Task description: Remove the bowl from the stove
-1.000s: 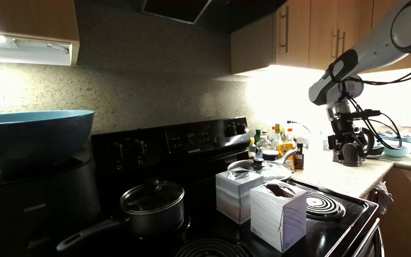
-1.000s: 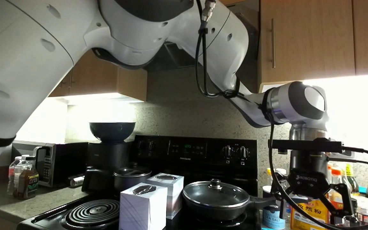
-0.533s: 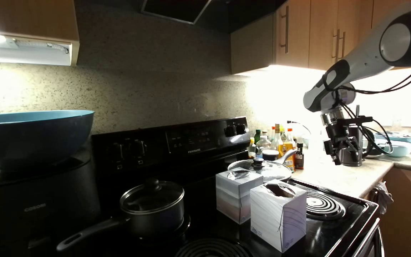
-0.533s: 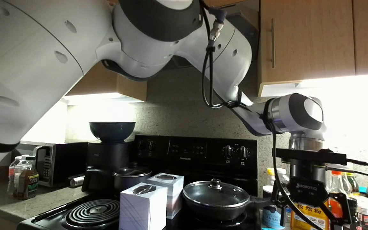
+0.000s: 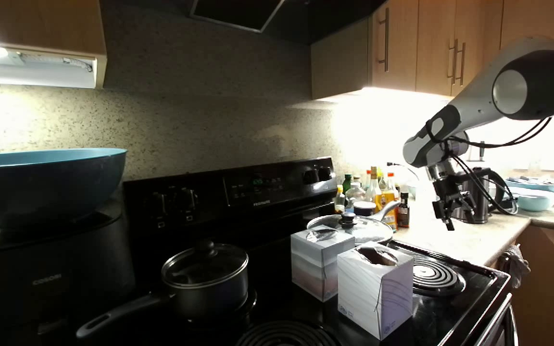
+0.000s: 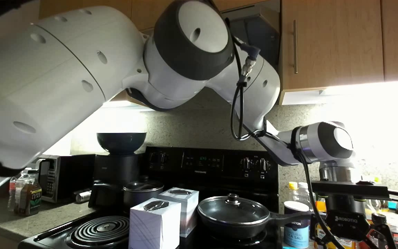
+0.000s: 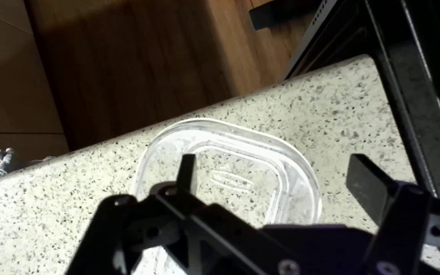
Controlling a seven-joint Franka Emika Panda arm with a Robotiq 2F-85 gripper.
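The see-through bowl (image 7: 239, 181) has rounded corners. In the wrist view it sits on the speckled counter beside the black stove (image 7: 432, 122); its near part is hidden behind the gripper. I cannot make it out in the exterior views. My gripper (image 7: 274, 172) is open and empty, above the bowl. Its left finger (image 7: 186, 172) is over the bowl's inside, and its right finger (image 7: 369, 187) is over bare counter between bowl and stove. In an exterior view the gripper (image 5: 459, 220) hangs over the counter past the stove's far end. The stove (image 6: 212, 164) shows in both exterior views.
On the stove stand a lidded pan (image 6: 233, 218), two tissue boxes (image 6: 154, 224) and a lidded pot (image 5: 207, 288). Bottles (image 5: 378, 192) line the wall. A dark kettle (image 5: 481, 197) stands behind the gripper. A teal-blue bowl (image 5: 46, 187) sits on a black appliance.
The arm and gripper have moved down toward the counter in both exterior views, with a slight sideways shift. The gripper stays open. The objects on the stove have not moved.
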